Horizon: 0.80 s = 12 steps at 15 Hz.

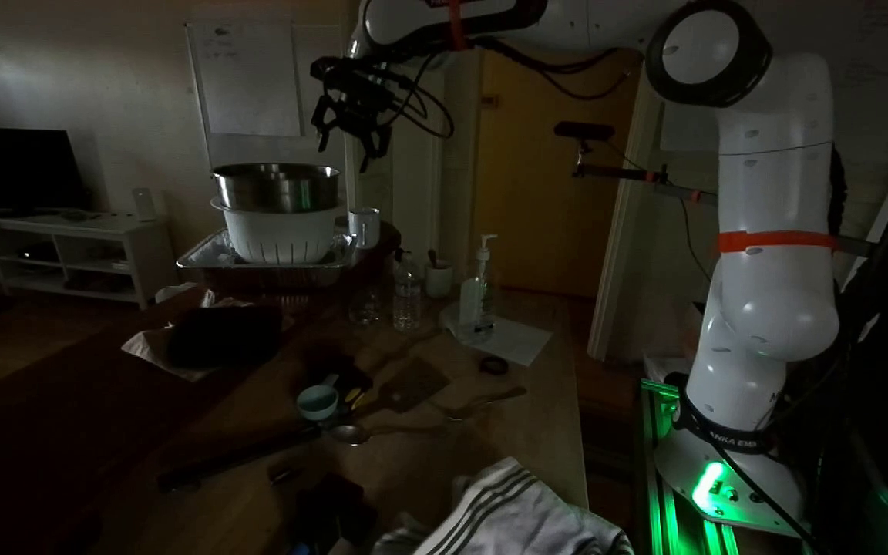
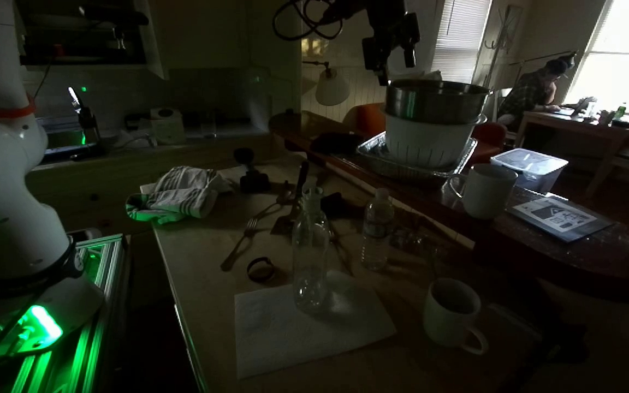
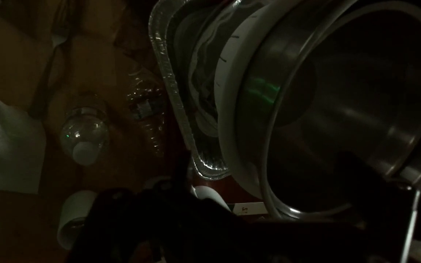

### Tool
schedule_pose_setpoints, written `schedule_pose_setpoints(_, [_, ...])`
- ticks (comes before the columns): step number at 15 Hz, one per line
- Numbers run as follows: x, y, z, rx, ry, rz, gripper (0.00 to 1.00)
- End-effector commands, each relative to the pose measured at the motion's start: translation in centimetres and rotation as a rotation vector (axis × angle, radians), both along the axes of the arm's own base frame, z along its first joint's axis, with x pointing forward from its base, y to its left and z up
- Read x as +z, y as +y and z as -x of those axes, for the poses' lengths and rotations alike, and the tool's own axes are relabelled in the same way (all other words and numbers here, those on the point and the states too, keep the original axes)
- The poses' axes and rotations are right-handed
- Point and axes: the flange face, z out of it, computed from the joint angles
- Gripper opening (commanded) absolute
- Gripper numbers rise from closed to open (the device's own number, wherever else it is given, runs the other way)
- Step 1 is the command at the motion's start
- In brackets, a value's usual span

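In an exterior view we see the gripper (image 1: 344,158) spread wide, just above the rim of the steel bowl (image 1: 276,191) — open air between. The bowl nests in a white colander (image 1: 282,239) inside a foil tray (image 3: 172,87); a mug (image 2: 489,191) stands near the tray's edge.

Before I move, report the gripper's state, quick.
Gripper: open, holding nothing; its jaws stand apart near the metal bowl.

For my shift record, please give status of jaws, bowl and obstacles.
Jaws open, empty, near metal bowl. Bowl stacked on white colander. Possible obstacle: white mug beside foil tray.
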Motion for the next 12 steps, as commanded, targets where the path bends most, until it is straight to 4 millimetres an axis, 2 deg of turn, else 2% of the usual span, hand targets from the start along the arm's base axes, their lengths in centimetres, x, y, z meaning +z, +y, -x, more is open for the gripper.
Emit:
schedule_pose_setpoints(1, [-2.4,0.5,-2.7,-0.034,0.016,0.015,1.00])
schedule_pose_setpoints(3, [-4.0,0.7,-3.5,-0.024,0.053,0.019,1.00])
schedule_pose_setpoints(7, [-5.3,0.7,-4.7,-0.018,0.072,0.024,1.00])
schedule_pose_setpoints(8, [-5.6,0.6,-4.9,-0.022,0.077,0.027,0.75])
schedule_pose_setpoints(9, [-5.7,0.5,-4.9,-0.021,0.078,0.026,0.72])
schedule_pose_setpoints(12, [-4.7,0.5,-4.8,-0.015,0.058,0.021,0.49])
